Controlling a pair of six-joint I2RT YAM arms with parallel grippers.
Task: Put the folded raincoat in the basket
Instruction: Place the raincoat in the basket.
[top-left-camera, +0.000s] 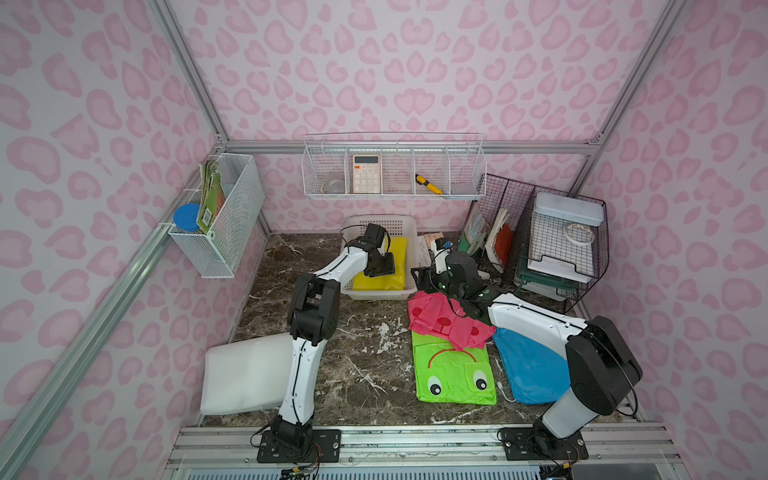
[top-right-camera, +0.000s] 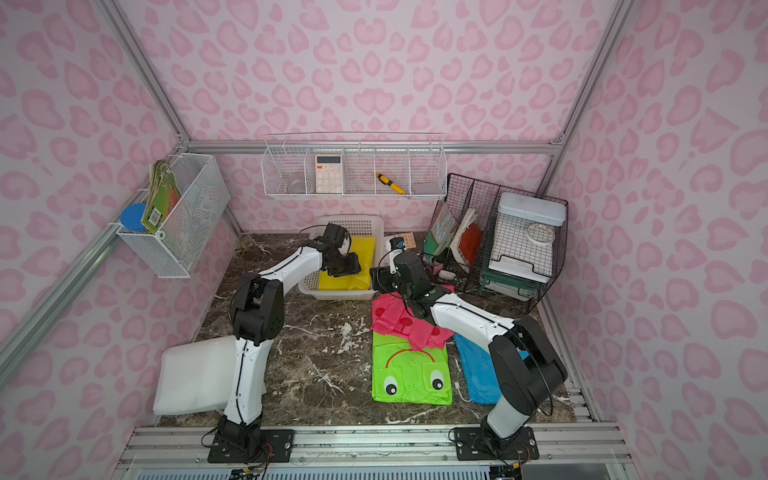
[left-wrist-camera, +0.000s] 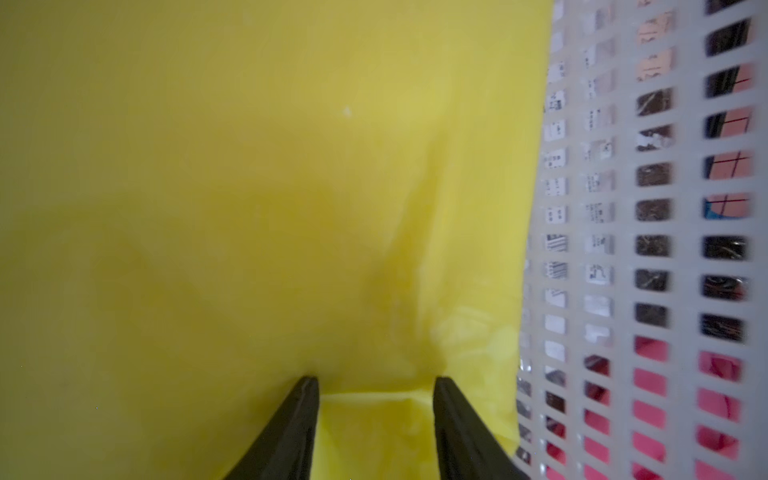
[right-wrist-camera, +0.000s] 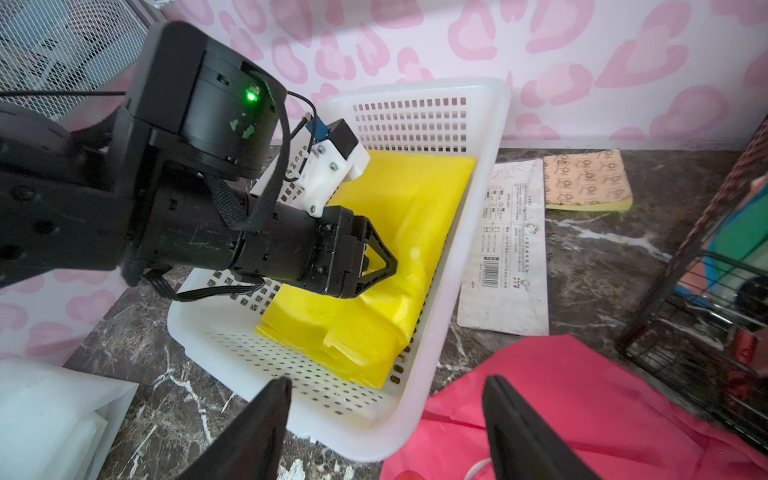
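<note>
A folded yellow raincoat (top-left-camera: 400, 266) (top-right-camera: 366, 266) (right-wrist-camera: 415, 216) lies inside the white perforated basket (top-left-camera: 378, 296) (top-right-camera: 337, 296) (right-wrist-camera: 494, 166) at the back of the table. My left gripper (top-left-camera: 380, 268) (top-right-camera: 345, 267) (right-wrist-camera: 390, 266) reaches down into the basket. Its tips rest on the yellow raincoat (left-wrist-camera: 249, 187). In the left wrist view my left gripper (left-wrist-camera: 376, 382) stands open, with a yellow fold lying loose between the fingers and the basket wall (left-wrist-camera: 623, 249) beside them. My right gripper (right-wrist-camera: 386, 382) (top-left-camera: 420, 279) hangs open over the basket's near right corner, holding nothing.
A pink raincoat (top-left-camera: 449, 320) (right-wrist-camera: 582, 399) lies by the basket, overlapping a green frog raincoat (top-left-camera: 453, 370). A blue one (top-left-camera: 528, 365) lies under my right arm and a white one (top-left-camera: 245, 374) at front left. Black wire racks (top-left-camera: 540, 245) stand at back right.
</note>
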